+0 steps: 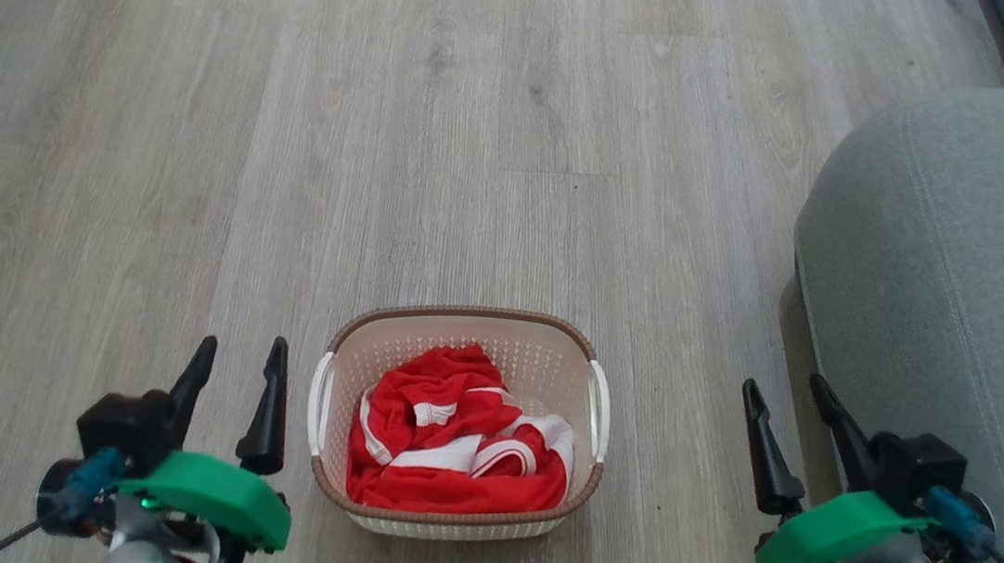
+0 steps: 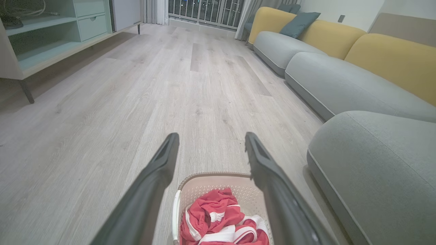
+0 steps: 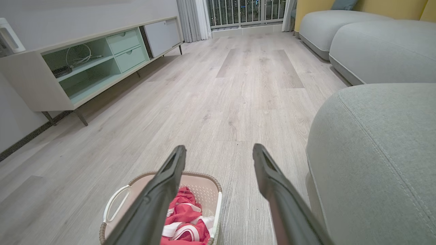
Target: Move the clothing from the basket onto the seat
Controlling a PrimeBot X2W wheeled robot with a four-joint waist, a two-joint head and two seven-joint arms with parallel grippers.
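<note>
The cream basket (image 1: 571, 351) with a brown rim stands on the wood floor, low in the middle of the head view. Crumpled red clothing (image 1: 452, 444) with white bands fills it. The grey-green seat (image 1: 960, 274) rises at the right. My left gripper (image 1: 240, 357) hangs open, left of the basket, nothing between its fingers. My right gripper (image 1: 783, 400) is open too, between the basket and the seat. In the left wrist view my left gripper (image 2: 209, 139) frames the basket (image 2: 201, 183) and clothing (image 2: 218, 221). The right wrist view has my right gripper (image 3: 219, 151), basket (image 3: 207, 183), clothing (image 3: 184, 217) and seat (image 3: 378, 146).
Wood floor (image 1: 388, 120) stretches ahead. A long sofa with grey cushions (image 2: 344, 85) and yellow backs (image 2: 391, 58) runs along the right. A low white cabinet with pale green shelves (image 3: 81, 68) stands along the left wall. A balcony railing (image 3: 252, 10) and curtains close the far end.
</note>
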